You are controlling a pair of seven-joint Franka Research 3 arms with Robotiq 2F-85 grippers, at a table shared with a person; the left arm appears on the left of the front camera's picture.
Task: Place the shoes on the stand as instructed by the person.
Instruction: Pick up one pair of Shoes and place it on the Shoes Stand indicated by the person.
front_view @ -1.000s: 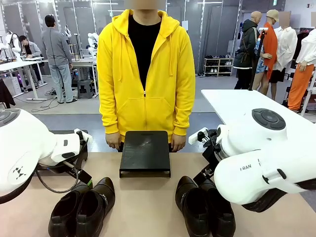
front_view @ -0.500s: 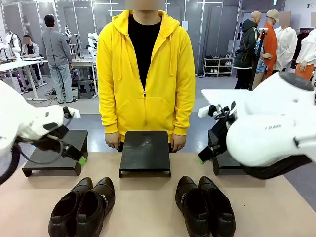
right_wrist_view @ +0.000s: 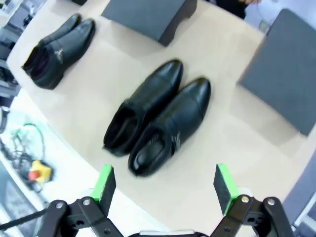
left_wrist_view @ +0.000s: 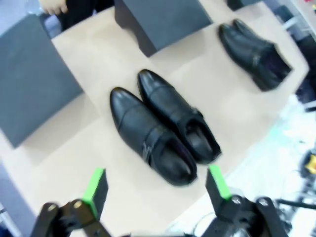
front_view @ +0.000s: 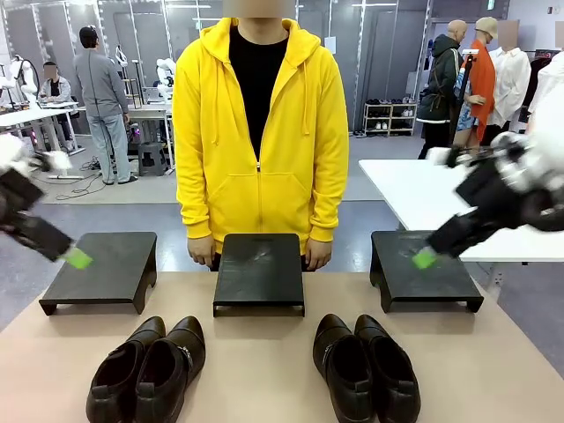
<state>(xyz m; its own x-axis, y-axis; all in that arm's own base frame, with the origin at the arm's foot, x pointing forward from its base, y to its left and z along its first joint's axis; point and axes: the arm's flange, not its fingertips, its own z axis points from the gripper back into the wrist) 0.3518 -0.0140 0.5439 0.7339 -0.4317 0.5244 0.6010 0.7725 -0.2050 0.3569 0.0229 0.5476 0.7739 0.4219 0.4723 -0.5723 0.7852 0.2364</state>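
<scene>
As all three stands (front_view: 97, 264) sit bare in the front view, we judge nothing placed: the left pair (front_view: 145, 370) and right pair (front_view: 366, 366) lie on the table (front_view: 260, 370), lengthwise, toes toward the person (front_view: 260, 132). In the left wrist view, our left gripper (left_wrist_view: 157, 180) gapes wide above its pair. In the right wrist view, the right gripper (right_wrist_view: 164, 181) does likewise.

I see bare table (front_view: 264, 379) at bottom centre, between the left shoes (front_view: 148, 368) and right shoes (front_view: 366, 366). All three stands (front_view: 259, 269) have free tops; the person (front_view: 260, 132) is close behind the middle one.
</scene>
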